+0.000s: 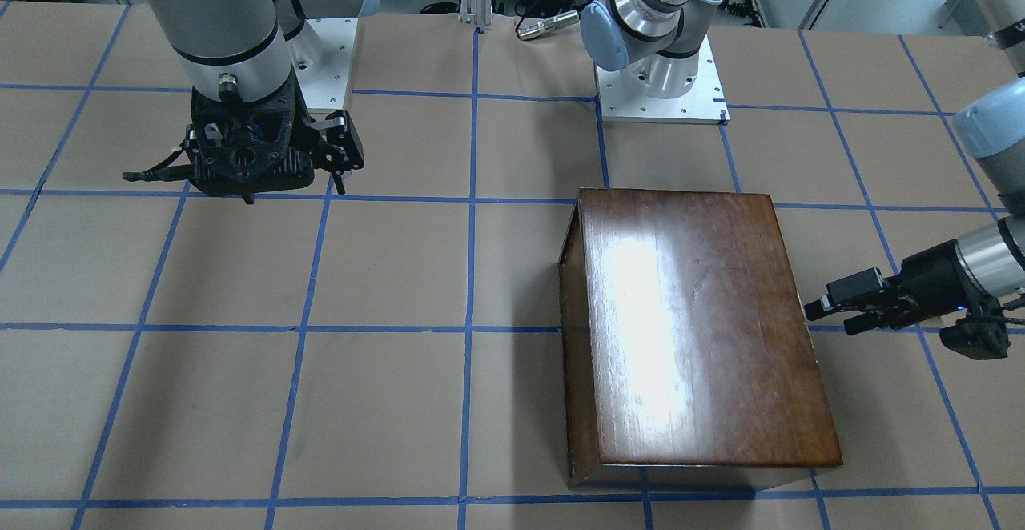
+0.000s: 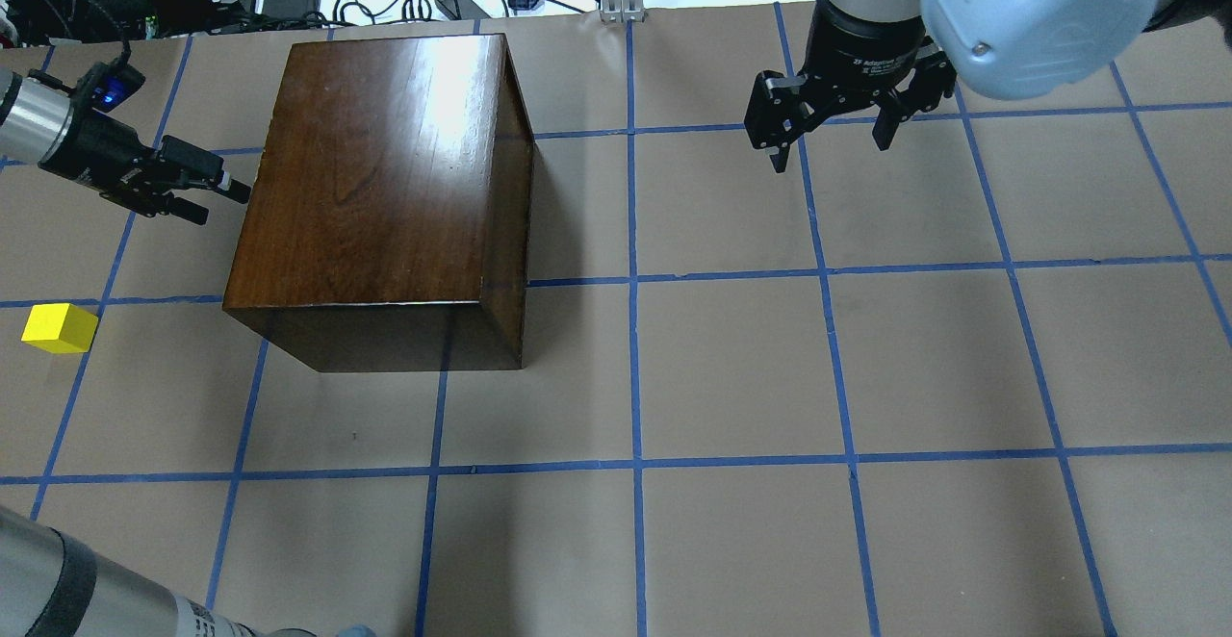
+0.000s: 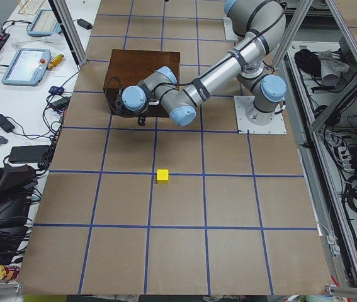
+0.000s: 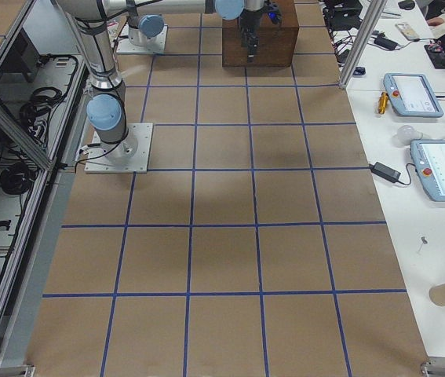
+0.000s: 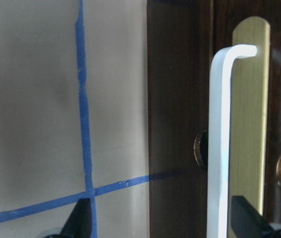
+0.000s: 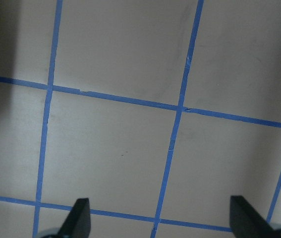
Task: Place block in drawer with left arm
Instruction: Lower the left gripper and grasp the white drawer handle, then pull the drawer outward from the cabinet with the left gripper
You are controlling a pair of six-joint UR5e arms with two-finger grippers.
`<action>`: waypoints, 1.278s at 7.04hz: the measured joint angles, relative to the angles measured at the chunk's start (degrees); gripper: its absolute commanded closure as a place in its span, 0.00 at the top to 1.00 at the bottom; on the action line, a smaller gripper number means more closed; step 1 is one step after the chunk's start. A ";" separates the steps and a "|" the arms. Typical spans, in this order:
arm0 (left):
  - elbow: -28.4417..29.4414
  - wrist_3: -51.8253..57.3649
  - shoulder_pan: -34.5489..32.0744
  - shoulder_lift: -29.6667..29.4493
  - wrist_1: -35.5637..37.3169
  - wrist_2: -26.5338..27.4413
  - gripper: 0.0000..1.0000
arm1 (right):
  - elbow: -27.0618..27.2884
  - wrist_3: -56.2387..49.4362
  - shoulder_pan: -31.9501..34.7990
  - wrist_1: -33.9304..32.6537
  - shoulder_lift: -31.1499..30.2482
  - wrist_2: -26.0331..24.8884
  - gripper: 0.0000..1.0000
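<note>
Left gripper [image 2: 214, 202] open, its jaws straddling the white handle [image 5: 219, 148] of the shut drawer [image 5: 180, 124]. Block [image 2: 60, 327] sits on table [image 2: 731, 368], well apart. Centre handle before closing; pull straight.

The left arm [image 3: 219, 72] and right arm [image 1: 212, 26] are made of silver-grey tubes with light-blue joint caps. The left gripper [image 2: 223, 205], black like the right gripper [image 2: 831, 154], is marked by 1 small blue light.

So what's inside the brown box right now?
Nothing inside shows: the box is shut, so its contents are hidden. Only the white handle shows. The block lies outside, on the table.
</note>
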 measured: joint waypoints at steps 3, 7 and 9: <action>-0.01 0.02 -0.79 -1.47 0.49 -0.62 1.00 | 0.00 0.01 0.00 0.00 0.00 -0.02 1.00; 0.28 0.15 -0.83 -3.40 0.85 -0.31 1.00 | 0.00 0.00 0.00 0.00 0.00 -0.02 1.00; 0.71 0.37 -0.45 -3.33 0.86 0.22 1.00 | 0.00 0.03 0.00 0.00 0.00 -0.02 1.00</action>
